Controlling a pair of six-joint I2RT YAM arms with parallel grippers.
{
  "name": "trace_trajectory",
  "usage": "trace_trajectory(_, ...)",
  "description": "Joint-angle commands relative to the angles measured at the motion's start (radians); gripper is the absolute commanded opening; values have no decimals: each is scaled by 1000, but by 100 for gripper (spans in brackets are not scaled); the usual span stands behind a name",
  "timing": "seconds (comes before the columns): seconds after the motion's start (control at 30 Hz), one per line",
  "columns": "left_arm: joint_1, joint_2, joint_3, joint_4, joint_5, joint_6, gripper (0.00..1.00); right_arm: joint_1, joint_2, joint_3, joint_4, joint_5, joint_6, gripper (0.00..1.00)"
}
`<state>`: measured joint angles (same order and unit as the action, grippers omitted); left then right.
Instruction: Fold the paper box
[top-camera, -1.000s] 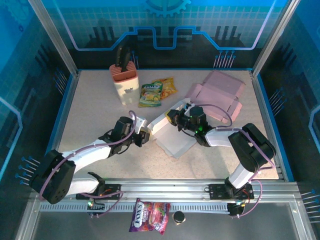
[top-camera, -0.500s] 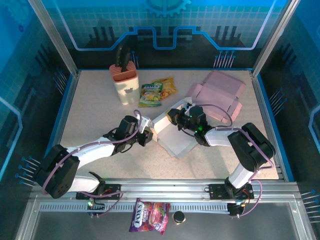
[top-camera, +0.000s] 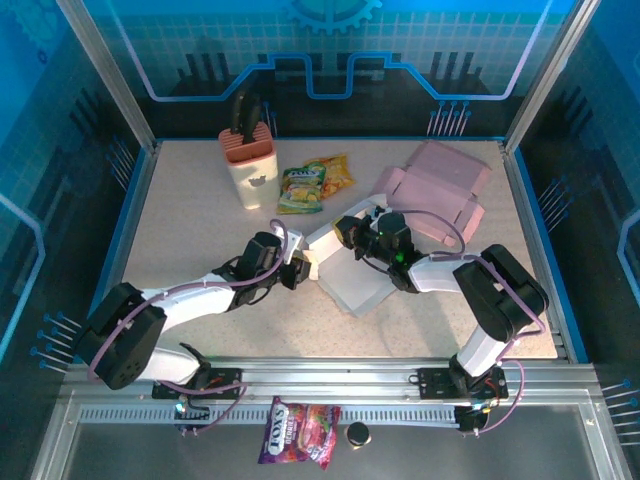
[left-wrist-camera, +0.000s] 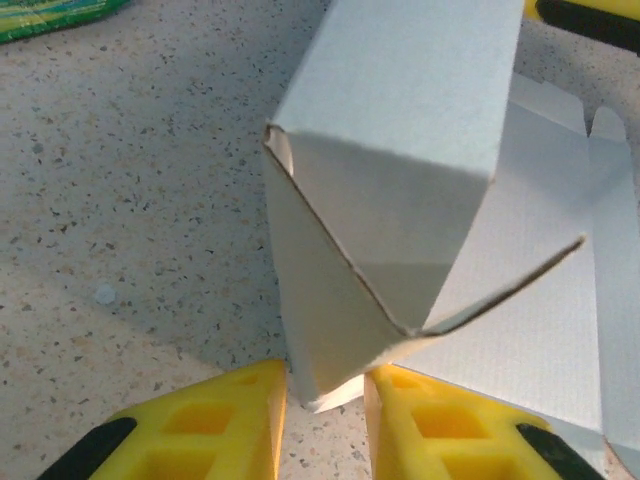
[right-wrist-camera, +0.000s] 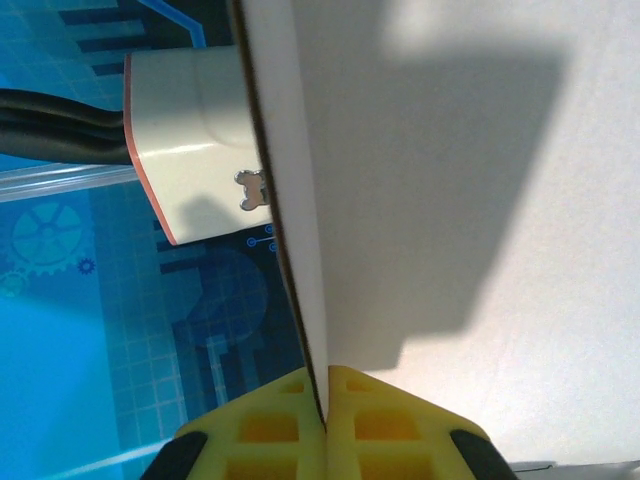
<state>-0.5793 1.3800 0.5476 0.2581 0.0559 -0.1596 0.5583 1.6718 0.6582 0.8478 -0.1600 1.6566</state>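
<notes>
The white paper box (top-camera: 345, 270) lies half folded at the middle of the table, one wall raised. In the left wrist view its folded corner (left-wrist-camera: 390, 200) points down between my yellow fingers (left-wrist-camera: 200, 430). My left gripper (top-camera: 300, 268) (left-wrist-camera: 325, 420) stands open by a narrow gap, straddling that corner at the box's left end. My right gripper (top-camera: 347, 236) (right-wrist-camera: 325, 420) is shut on the top edge of the raised white wall (right-wrist-camera: 450, 200), the thin card pinched between its pads.
A cream and pink holder (top-camera: 248, 165) (right-wrist-camera: 200, 130) stands at the back left, with snack packets (top-camera: 315, 185) beside it. A flat pink box (top-camera: 435, 190) lies at the back right. A candy packet (top-camera: 300, 432) and a small cap (top-camera: 357, 434) sit below the front rail.
My left gripper has slid right up to the box's left corner, and its jaws now straddle it. The right gripper has kept its hold, and the box has shifted slightly.
</notes>
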Motion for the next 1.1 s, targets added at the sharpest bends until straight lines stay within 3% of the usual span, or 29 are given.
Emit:
trace_trajectory(0.0,-6,22,32,80,-38,-20,29,39,16,17,4,-35,21,0)
trace_trajectory(0.33,-5,33,44,67,-51,8,22,38,2,9,-10,-38,26,0)
trace_trajectory(0.57,-7,61,47,91,-72,-30,24,46,6,6,-3,-31,28,0)
trace_trajectory(0.77,-39,105,68,113,-174,-64,28,77,35,-26,83,19,64,0)
trace_trajectory(1.07,-91,168,87,141,-338,-112,27,81,28,-32,68,39,84,0)
